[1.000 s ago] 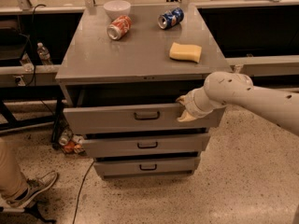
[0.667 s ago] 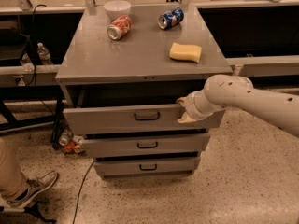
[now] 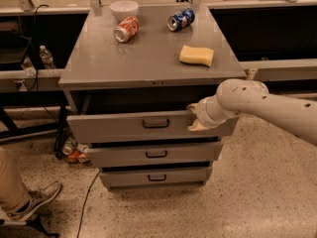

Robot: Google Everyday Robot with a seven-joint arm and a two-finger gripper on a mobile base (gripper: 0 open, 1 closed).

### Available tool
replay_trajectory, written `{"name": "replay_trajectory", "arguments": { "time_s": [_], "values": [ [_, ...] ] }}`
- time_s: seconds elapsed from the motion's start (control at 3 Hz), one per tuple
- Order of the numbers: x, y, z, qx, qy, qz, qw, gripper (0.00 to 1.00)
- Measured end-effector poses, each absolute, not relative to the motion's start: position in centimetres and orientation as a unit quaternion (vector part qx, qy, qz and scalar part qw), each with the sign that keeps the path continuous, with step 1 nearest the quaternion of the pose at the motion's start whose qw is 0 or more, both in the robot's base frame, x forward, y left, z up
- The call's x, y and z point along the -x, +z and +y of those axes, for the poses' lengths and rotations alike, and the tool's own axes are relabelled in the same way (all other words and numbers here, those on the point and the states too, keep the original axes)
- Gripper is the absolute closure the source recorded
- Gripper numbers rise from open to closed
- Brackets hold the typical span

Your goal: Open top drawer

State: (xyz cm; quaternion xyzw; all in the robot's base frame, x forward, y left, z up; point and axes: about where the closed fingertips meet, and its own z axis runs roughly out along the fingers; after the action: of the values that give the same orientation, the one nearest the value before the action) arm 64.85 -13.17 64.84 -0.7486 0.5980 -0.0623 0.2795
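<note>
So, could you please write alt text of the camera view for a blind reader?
The gripper is at the right end of the top drawer front; the drawer stands partly open in a grey cabinet. On top lie a white bowl, a red can, a blue can and a yellow sponge.

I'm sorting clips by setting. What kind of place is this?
Probably a lab or workshop, not a home: a grey metal cabinet, metal-framed benches behind it, and a loose cable on the speckled floor. The gripper is at the front of the top drawer, right of its handle.
</note>
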Motion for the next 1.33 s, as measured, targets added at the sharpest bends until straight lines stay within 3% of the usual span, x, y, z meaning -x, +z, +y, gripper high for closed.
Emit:
{"name": "replay_trajectory", "arguments": {
  "time_s": [0.33, 0.67, 1.0, 1.33],
  "values": [
    [-64.1, 65.0, -13.1, 0.746, -0.067, 0.601, 0.279, 1.0],
    [-60.5, 69.9, -11.7, 0.73, -0.143, 0.593, 0.308, 1.0],
    [-53.5, 71.4, -12.3, 0.717, -0.173, 0.606, 0.297, 1.0],
    [-49.6, 70.1, -12.5, 0.694, -0.157, 0.639, 0.292, 1.0]
  ]
}}
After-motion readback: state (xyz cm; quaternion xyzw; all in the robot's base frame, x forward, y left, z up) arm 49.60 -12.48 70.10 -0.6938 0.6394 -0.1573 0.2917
